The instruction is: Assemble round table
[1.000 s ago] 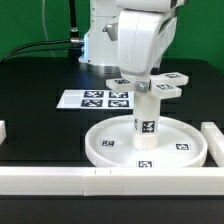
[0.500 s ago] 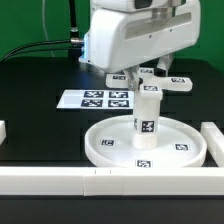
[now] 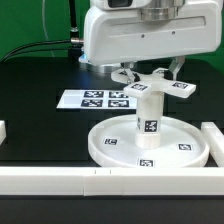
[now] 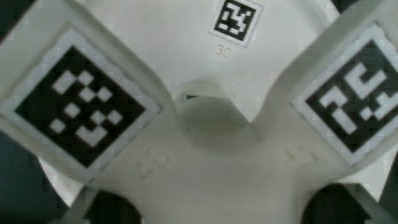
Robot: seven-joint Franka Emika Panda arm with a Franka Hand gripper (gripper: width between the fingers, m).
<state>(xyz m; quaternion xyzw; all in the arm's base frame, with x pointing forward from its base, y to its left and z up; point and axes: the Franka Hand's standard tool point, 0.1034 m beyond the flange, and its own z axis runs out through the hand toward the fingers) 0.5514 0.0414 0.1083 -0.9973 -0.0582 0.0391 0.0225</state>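
Count: one round disc (image 3: pixel 95 152), one leg (image 3: pixel 148 112), one cross-shaped piece (image 3: pixel 150 88), one marker board (image 3: pixel 75 100). White border blocks (image 3: pixel 60 180) run along the front and at both side edges of the exterior view; number of segments unclear.

Contents: the rimmed disc lies flat on the black table (image 3: pixel 40 110) and holds the leg, upright at its centre. Three square tags show on the disc floor around the leg. The cross-shaped piece sits level on top of the leg, arms spread, tags up.

Arm: wrist straight above the leg, gripper (image 3: pixel 150 72) pointing down over the cross-shaped piece. Dark fingers (image 3: pixel 127 72) stand fairly wide, one on each side of the hub. In the wrist view the piece (image 4: pixel 214 130) fills the frame between the fingertips (image 4: pixel 98 205). They press on it.
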